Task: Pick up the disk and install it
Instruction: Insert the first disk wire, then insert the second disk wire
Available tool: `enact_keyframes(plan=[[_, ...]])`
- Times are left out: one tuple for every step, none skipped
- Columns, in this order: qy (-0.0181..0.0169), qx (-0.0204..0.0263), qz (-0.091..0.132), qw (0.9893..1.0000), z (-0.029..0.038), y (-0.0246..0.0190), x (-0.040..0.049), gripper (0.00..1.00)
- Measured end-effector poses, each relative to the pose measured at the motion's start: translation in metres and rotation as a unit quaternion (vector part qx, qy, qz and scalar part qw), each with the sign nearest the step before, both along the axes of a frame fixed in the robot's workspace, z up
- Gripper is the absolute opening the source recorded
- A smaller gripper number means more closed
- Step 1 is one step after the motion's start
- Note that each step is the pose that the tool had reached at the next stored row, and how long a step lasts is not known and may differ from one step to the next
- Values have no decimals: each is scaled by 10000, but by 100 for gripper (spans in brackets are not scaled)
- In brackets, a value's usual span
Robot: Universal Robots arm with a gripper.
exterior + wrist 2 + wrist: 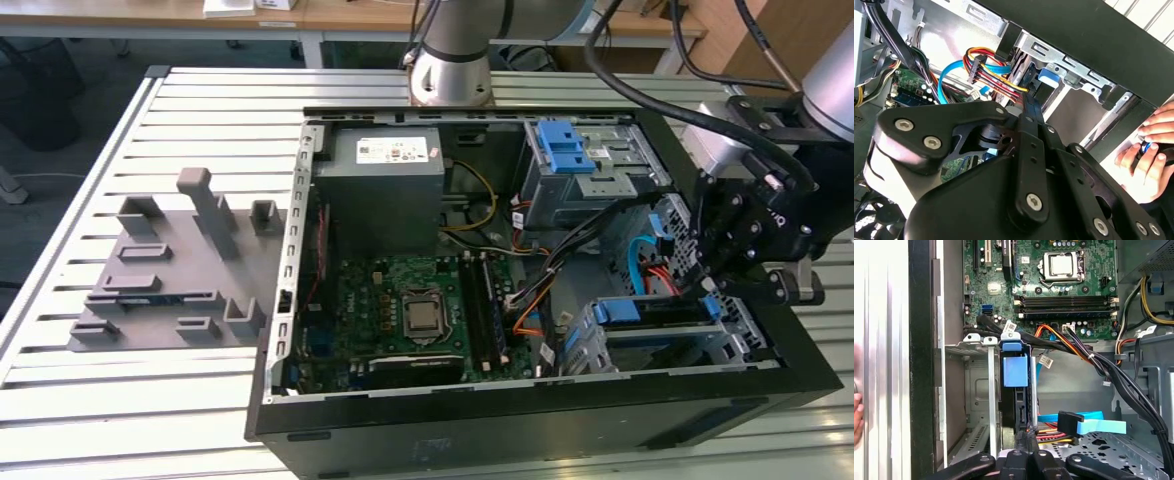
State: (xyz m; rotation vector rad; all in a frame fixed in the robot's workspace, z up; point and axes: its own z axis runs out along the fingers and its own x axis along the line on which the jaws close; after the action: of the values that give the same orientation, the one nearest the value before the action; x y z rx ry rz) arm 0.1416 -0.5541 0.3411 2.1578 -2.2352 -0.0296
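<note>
A table (160,400) of pale slatted metal carried everything. An open black computer case (534,425) lay on its side on it, toward the exterior view's right, its near edge close to the table's front. Beside the case, toward the exterior view's left, a grey fixture (167,270) with upright blocks and slots sat flat on the slats. The arm's base (451,75) stood at the far edge, behind the case.
</note>
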Motion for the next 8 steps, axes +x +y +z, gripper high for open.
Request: enact_keyframes(plan=[[0,0,0,10000,1,0,0,11],[0,0,0,10000,2,0,0,11],[0,0,0,10000,3,0,0,11],[0,0,0,10000,11,0,0,11],[0,0,0,10000,18,0,0,11],[0,0,0,10000,19,0,0,11],[0,0,0,10000,19,0,0,11],[0,0,0,10000,20,0,0,11]])
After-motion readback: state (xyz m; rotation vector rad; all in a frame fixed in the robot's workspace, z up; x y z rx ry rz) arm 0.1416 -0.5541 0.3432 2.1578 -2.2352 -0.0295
